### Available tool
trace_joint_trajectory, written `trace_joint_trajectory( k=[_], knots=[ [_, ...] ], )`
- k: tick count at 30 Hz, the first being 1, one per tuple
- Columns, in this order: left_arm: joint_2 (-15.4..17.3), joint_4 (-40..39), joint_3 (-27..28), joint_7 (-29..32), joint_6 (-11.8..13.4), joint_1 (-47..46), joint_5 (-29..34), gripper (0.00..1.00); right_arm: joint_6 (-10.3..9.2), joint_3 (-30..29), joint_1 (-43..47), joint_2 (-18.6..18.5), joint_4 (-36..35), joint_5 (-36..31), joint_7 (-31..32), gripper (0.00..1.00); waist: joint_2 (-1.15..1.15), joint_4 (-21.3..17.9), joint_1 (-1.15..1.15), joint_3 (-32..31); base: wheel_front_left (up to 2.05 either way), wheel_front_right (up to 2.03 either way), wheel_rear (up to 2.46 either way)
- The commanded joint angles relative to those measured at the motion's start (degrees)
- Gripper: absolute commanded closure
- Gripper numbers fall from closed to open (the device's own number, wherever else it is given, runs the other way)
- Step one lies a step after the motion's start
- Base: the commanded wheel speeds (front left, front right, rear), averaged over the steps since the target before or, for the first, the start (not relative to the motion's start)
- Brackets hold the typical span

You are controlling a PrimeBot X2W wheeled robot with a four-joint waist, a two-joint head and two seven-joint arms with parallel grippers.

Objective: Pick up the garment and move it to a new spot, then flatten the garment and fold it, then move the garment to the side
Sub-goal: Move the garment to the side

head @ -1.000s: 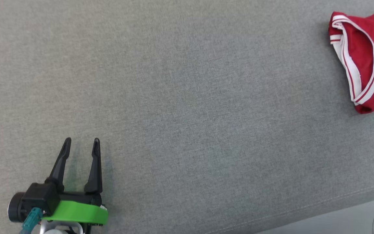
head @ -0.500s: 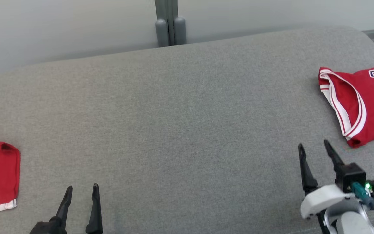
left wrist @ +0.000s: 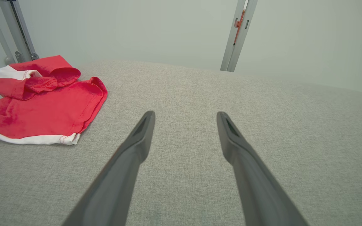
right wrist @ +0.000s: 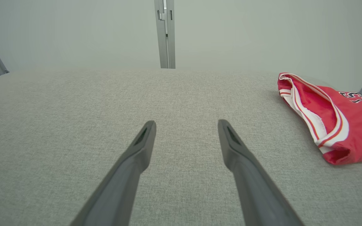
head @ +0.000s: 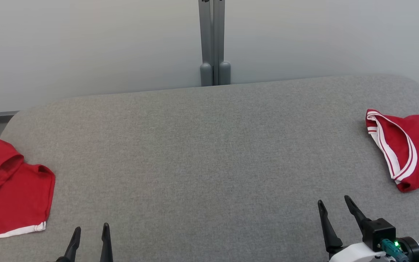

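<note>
Here, from the head camera, the grey fabric-covered counter (head: 209, 145) runs wide below a pale wall, with a grey post (head: 213, 40) standing behind its far edge. The left hand (head: 91, 227) pokes up at the near edge toward the left corner, showing just its two dark fingers, apart and with nothing between them. The right hand (head: 333, 200) sits low at the near edge toward the right corner, fingers spread and angled slightly leftward, its white wrist shell and a green light behind them. The red shorts (head: 13, 196), white-trimmed and rumpled at the top, lie at the counter's left edge, well apart from the left hand. The red jersey (head: 413, 153), with white trim and dark lettering, lies at the right edge, beyond the right hand and not touching it. From the left wrist, the left hand (left wrist: 185, 113) hangs low over bare counter (left wrist: 294, 141), fingers parted and holding nothing, the shorts (left wrist: 42, 106) ahead and off to the left. From the right wrist, the right hand (right wrist: 186, 122) is posed the same way, fingers apart over bare cloth, the jersey (right wrist: 325, 119) ahead to the right near the counter's edge.
</note>
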Motion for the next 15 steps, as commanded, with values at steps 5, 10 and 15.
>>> trace_joint_trajectory(
  k=[5, 10, 15],
  knots=[
    [0.02, 0.71, -0.80, 0.03, 0.16, 0.37, -0.48, 0.00, -0.11, 0.31, 0.64, -0.13, -0.36, 0.86, -0.17, 0.00, 0.00, -0.26, 0.01, 0.09, 0.00, 0.00, 0.00],
    [0.01, 0.74, -1.03, 0.03, 0.08, -0.04, -0.59, 0.00, -0.11, 0.19, 0.58, -0.13, -0.47, 0.49, -0.17, 0.00, 0.00, -0.67, 0.01, 0.45, 0.00, 0.00, 0.00],
    [0.01, 0.89, -1.34, 0.03, 0.02, -0.16, -0.72, 0.00, -0.11, 0.06, 0.47, -0.12, -0.56, 0.40, -0.17, 0.00, 0.00, -0.91, 0.01, 0.64, 0.00, 0.00, 0.00]
  ],
)
